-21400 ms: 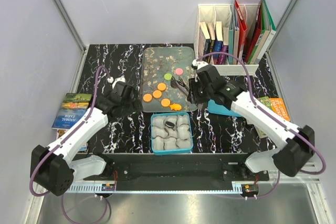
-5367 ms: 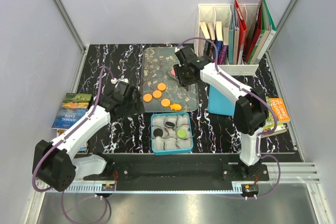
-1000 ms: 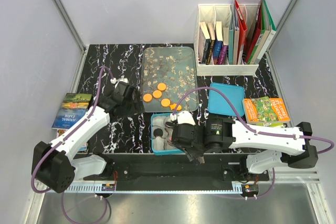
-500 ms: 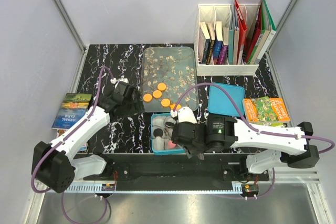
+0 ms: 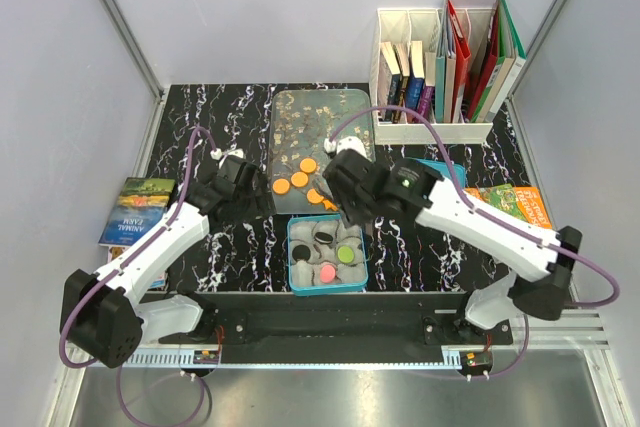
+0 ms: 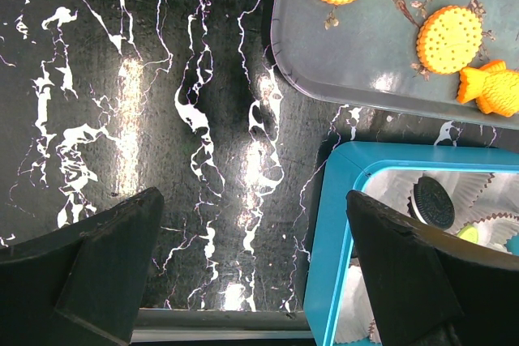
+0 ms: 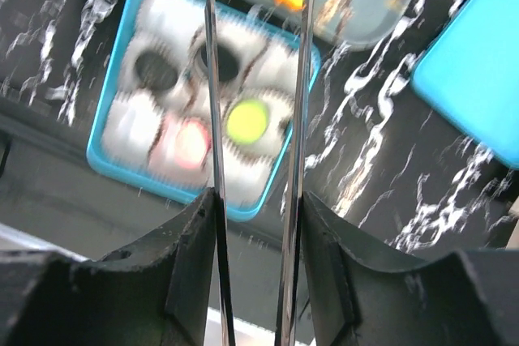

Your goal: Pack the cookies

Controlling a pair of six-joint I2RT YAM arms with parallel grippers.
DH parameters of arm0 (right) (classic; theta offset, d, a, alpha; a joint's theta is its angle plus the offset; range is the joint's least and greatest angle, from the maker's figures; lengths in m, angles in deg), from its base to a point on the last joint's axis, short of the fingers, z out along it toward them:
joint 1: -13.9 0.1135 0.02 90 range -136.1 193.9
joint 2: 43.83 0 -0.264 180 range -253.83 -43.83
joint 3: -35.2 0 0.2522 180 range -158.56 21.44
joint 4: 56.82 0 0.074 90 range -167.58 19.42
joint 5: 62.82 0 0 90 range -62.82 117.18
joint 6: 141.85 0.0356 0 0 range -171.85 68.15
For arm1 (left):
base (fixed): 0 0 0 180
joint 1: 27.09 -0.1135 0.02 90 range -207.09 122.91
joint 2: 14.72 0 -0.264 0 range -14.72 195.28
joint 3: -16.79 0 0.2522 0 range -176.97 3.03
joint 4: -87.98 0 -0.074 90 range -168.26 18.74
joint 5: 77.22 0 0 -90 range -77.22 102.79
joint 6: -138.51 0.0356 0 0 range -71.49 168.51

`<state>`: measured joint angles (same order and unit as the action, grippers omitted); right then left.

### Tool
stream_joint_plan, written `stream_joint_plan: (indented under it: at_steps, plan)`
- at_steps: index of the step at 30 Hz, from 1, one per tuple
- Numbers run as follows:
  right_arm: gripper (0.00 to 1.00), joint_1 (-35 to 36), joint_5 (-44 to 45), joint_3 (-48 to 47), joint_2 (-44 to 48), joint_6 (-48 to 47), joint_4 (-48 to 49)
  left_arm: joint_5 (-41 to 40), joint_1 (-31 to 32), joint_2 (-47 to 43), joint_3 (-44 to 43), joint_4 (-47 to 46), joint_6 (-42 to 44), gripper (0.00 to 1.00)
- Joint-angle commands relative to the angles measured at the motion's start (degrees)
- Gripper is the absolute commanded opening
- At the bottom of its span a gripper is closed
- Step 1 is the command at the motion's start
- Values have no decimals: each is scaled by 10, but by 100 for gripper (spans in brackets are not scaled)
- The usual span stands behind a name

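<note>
Right arm has cleared the near side. 0.5 s ago it lay low across the front with its pincer over the blue tin (image 5: pixel 328 290). Now the right pincer (image 5: pixel 349 215) sits over the tin's far rim, fingers apart, a pair of metal tongs held between them.

In the tin: pink cookie (image 5: pixel 326 272) in the near row, green cookie (image 5: pixel 346 253) just behind it, black cookies (image 5: pixel 322 239) farther back, all in paper cups (image 5: pixel 303 252). 5.4 s ago pink was still up on the tray (image 5: pixel 310 117).

Left pincer (image 5: pixel 250 199) hasn't moved: over the desk (image 5: pixel 230 127) left of the tin, wide open, empty. Orange cookies (image 5: pixel 298 179) remain on the tray's near half.

Left wrist adds detail: 3 dotted round orange cookies plus 1 fish-shaped piece (image 6: pixel 491 88), and just the tin's corner. Right wrist is blurred but confirms the finger gap; the top view hides it.
</note>
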<state>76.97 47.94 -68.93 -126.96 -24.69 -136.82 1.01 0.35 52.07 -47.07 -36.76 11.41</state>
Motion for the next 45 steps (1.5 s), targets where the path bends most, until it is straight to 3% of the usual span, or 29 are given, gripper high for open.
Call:
stream_joint_plan:
  at_steps: [1, 8, 17, 45]
  plan:
    - [48, -62, -47, -43, -49, -95, 79, 2, 2, -12, -13, -8, 3, 99]
    - [46, -112, -86, -106, -155, -141, 109, 4, 2, -10, -13, -8, 5, 99]
    - [46, -163, -118, -140, -223, -149, 155, 3, 2, -13, -12, -8, 7, 99]
    - [50, -180, -114, -147, -294, -150, 182, 3, 2, -10, -12, -7, 6, 99]
